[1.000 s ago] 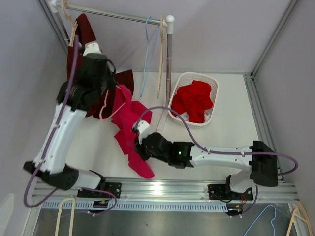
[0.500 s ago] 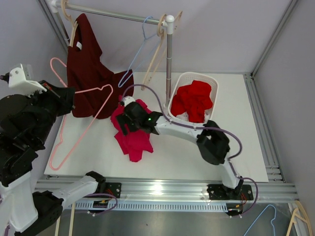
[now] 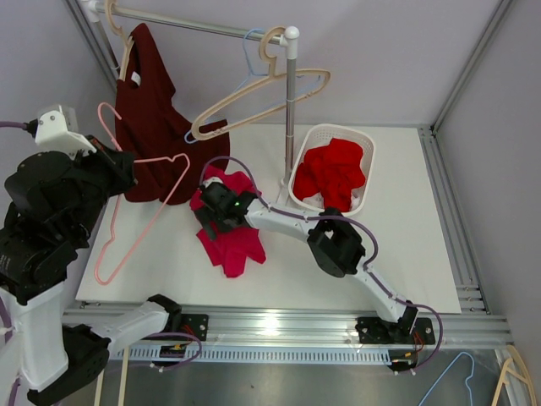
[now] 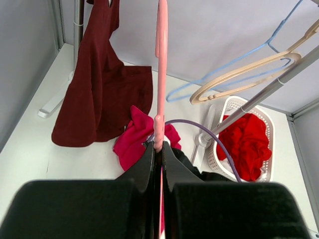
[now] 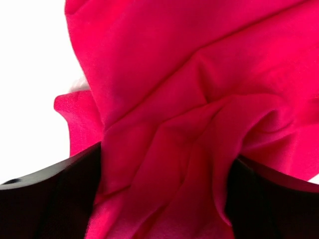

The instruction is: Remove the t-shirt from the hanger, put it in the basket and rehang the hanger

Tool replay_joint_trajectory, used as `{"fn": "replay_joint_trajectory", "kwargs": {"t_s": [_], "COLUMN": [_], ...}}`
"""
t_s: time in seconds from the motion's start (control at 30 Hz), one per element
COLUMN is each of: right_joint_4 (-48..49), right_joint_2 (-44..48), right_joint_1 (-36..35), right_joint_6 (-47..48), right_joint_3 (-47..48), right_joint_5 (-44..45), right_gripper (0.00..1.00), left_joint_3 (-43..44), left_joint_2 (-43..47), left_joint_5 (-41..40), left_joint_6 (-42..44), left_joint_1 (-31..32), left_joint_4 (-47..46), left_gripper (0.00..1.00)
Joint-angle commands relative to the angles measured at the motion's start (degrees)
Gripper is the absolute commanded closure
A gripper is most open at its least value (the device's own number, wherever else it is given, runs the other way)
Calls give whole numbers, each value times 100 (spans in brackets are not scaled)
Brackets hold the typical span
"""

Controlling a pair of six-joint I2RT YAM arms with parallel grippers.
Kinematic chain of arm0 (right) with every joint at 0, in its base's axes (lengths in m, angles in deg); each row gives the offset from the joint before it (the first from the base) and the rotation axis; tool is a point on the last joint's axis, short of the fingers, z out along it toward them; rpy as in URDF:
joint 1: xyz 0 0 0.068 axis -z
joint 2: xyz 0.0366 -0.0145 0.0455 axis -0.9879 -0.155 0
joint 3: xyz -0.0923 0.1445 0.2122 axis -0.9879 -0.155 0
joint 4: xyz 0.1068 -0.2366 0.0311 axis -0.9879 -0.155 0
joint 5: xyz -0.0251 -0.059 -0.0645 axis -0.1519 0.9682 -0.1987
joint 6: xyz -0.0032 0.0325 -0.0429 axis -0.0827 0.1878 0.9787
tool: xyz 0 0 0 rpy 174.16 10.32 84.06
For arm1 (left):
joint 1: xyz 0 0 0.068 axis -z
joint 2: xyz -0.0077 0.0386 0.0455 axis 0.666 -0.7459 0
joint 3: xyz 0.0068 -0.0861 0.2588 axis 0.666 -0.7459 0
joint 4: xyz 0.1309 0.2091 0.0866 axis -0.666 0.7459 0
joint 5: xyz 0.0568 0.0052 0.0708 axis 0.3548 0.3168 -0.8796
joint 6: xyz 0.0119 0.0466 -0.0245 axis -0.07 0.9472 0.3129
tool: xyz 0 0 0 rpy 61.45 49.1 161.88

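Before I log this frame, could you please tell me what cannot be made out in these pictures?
Right wrist view: the crumpled bright pink t-shirt bulges into the open right gripper, so contact is unclear.
Left wrist view: the shut left gripper covers the lower part of the thin pink plastic hanger.
Top view: piled red clothes hide the bottom of the white slatted basket.

From high above the near edge, looking down and forward over the whole table (image 3: 397, 254), far enough to take in rail (image 3: 194, 27) and basket (image 3: 338, 127). From the left wrist, raised at the left side, facing forward and down past the left gripper (image 4: 158, 147) and pink hanger (image 4: 161, 64), at middle range. From the right wrist, pressed close against the pink shirt (image 5: 199, 99), cloth nearly filling the frame. Shared by all three: that pink shirt; by the first two only, basket and dark red shirt (image 3: 148, 127).
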Motion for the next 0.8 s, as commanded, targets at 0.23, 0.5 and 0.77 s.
{"fn": "replay_joint_trajectory", "kwargs": {"t_s": [0.23, 0.5, 0.77], "right_joint_4": [429, 263, -1213], "right_joint_2": [1010, 3777, 6301], "right_joint_1": [-293, -365, 987], "right_joint_6": [-279, -340, -191], "right_joint_3": [-2378, -4348, -3507], "right_joint_5": [-929, -983, 185], "right_gripper": [100, 100, 100], "left_joint_3": [-117, 366, 138], "left_joint_2": [-145, -305, -453], "left_joint_5": [-279, -481, 72], "left_joint_6": [243, 472, 929], "left_joint_1": [-108, -231, -416], "left_joint_4": [-491, -333, -842], "left_gripper": [99, 99, 99]}}
